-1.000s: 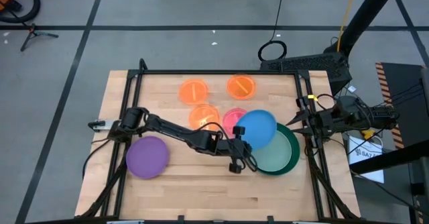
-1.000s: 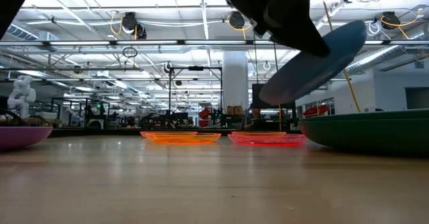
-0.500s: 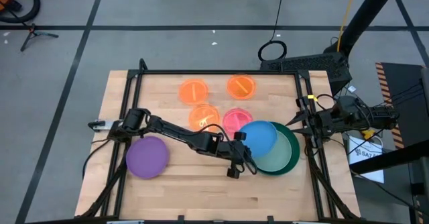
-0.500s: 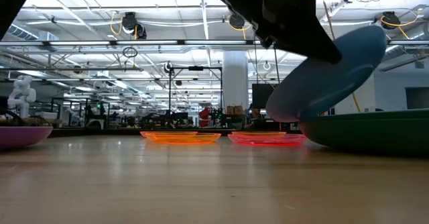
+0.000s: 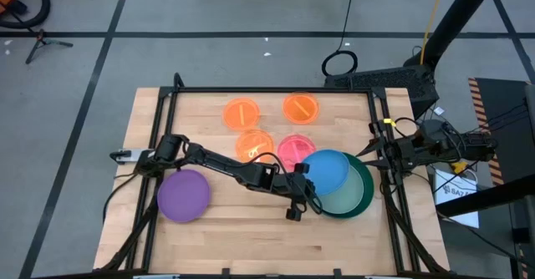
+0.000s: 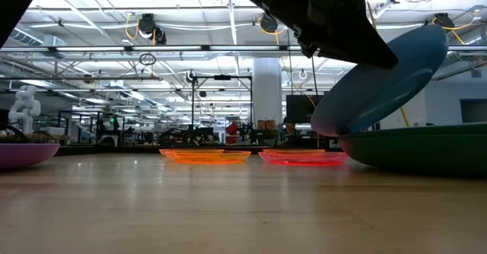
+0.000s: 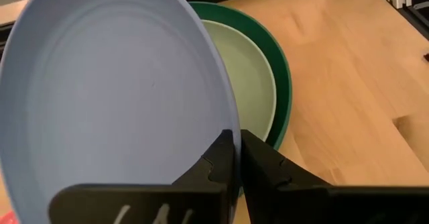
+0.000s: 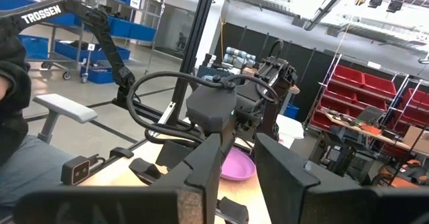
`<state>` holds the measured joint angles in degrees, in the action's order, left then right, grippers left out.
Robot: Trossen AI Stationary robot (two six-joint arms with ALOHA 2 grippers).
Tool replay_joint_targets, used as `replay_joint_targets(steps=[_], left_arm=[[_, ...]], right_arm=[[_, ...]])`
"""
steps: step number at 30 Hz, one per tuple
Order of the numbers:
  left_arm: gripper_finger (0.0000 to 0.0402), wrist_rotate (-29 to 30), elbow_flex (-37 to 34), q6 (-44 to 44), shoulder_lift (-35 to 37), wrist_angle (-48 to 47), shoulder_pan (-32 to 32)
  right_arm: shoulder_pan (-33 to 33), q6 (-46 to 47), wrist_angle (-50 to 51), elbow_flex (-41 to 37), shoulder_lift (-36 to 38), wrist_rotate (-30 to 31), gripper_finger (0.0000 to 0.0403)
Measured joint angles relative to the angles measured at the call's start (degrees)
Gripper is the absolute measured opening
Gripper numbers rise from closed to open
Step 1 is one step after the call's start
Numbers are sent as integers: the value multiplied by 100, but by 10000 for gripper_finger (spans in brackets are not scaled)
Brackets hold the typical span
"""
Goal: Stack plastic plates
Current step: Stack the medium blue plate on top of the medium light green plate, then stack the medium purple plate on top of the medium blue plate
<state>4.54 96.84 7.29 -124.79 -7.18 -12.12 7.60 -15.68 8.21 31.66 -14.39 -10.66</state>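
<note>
One blue plate, pinched by its rim in my left jaws, held tilted just above the pale mint plate nested in the dark green plate, so it can drop onto that stack. Purple plate, three orange plates and a pink plate wait apart on the worktop. Right jaws: parked off the worktop's right edge, released, holding nothing.

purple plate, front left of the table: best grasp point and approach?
Pinch the rim. The purple plate lies flat and alone on the table, so only its raised edge gives two fingers purchase. Probably come from above at the edge nearest the left arm's base. The left gripper is shut on the blue plate.
</note>
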Motion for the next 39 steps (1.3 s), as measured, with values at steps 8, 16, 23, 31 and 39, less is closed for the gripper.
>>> replay_joint_targets(steps=[8, 16, 23, 31, 39], left_arm=[[25, 0, 0, 52, 0, 26, 4], [78, -16, 0, 10, 0, 30, 4], [103, 59, 0, 29, -2, 72, 11], [104, 384, 0, 193, -2, 61, 8], [104, 706, -3, 567, 359, -762, -33]], right_arm=[[0, 0, 0, 0, 0, 2, 86], [0, 0, 0, 0, 0, 2, 86], [0, -2, 24, 0, 0, 4, 86], [0, 0, 78, 0, 0, 4, 86], [0, 219, 105, 0, -2, 61, 86]])
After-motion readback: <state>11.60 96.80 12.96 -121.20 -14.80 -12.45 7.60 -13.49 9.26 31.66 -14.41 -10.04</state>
